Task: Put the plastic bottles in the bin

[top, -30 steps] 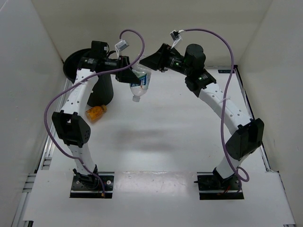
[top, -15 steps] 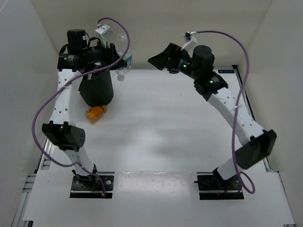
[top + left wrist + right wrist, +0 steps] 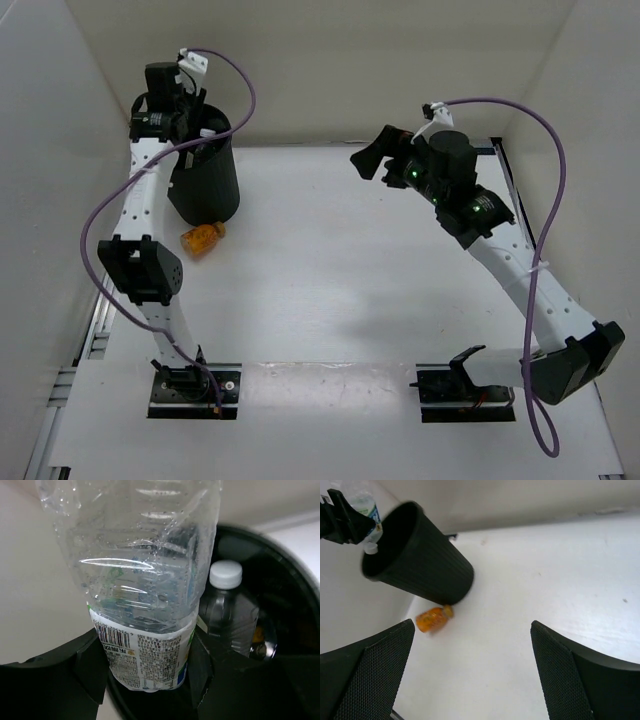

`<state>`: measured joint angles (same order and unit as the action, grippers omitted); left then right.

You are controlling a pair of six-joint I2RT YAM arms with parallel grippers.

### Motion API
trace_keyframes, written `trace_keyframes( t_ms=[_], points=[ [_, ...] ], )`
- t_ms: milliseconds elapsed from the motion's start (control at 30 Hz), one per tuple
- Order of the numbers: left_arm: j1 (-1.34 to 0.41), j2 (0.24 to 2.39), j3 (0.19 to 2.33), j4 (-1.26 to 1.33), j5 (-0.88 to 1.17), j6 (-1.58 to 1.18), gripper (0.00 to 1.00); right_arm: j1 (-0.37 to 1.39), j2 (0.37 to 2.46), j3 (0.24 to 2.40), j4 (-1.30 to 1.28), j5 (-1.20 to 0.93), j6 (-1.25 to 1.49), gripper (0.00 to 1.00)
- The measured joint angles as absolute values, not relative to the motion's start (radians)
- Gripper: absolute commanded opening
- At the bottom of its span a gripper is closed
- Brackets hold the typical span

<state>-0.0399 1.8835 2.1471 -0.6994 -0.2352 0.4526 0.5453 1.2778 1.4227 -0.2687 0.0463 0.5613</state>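
A clear plastic bottle [image 3: 140, 580] with a white printed label hangs cap-down, and my left gripper [image 3: 145, 667] is shut on it at the label. It hangs just over the open mouth of the black bin [image 3: 205, 185], at the far left of the table. Inside the bin [image 3: 285, 590] stands another clear bottle with a white cap [image 3: 226, 575]. A stubby orange bottle [image 3: 202, 240] lies on the table against the bin's foot. My right gripper [image 3: 366, 161] hovers over the far middle of the table, open and with nothing in it. It faces the bin [image 3: 420, 565] and the orange bottle [image 3: 432, 618].
White walls close the table in at the back and on both sides, and the bin stands close to the back left corner. Purple cables loop over both arms. A black rail runs along each side edge of the table.
My left arm has swung the clear bottle from over the table's middle back and left to above the bin. My right arm has drawn back to the right, its jaws wide.
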Motion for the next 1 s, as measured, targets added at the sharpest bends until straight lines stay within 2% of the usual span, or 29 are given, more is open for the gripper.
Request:
trace_keyframes(
  t_ms=[100,167,433,600,733,833,900,1000],
  points=[
    [-0.043,1.926,2.099,-0.712,-0.268,0.463,0.62,0.545,1.267,1.382,-0.298,0.069,0.560,1.00],
    [-0.051,1.928,2.068,-0.727,-0.277,0.469,1.00,0.545,1.254,1.366,-0.302,0.078,0.560,1.00],
    [-0.078,1.861,2.051,-0.731,-0.368,0.490,1.00,0.545,1.177,1.333,-0.312,0.083,0.557,1.00],
    [-0.139,1.645,1.928,-0.705,-0.438,0.532,1.00,0.545,1.153,1.289,-0.320,0.083,0.557,1.00],
    [-0.284,1.305,1.578,-0.662,-0.424,0.680,1.00,0.545,1.126,1.235,-0.329,0.083,0.561,1.00],
    [-0.403,1.086,1.299,-0.740,-0.386,0.793,1.00,0.545,1.097,1.192,-0.344,0.084,0.565,1.00],
    [-0.431,1.017,1.144,-0.819,-0.356,0.831,1.00,0.545,1.077,1.165,-0.353,0.084,0.570,1.00],
    [-0.427,1.037,0.953,-0.878,-0.350,0.848,1.00,0.545,1.061,1.147,-0.360,0.084,0.575,1.00]
  ],
)
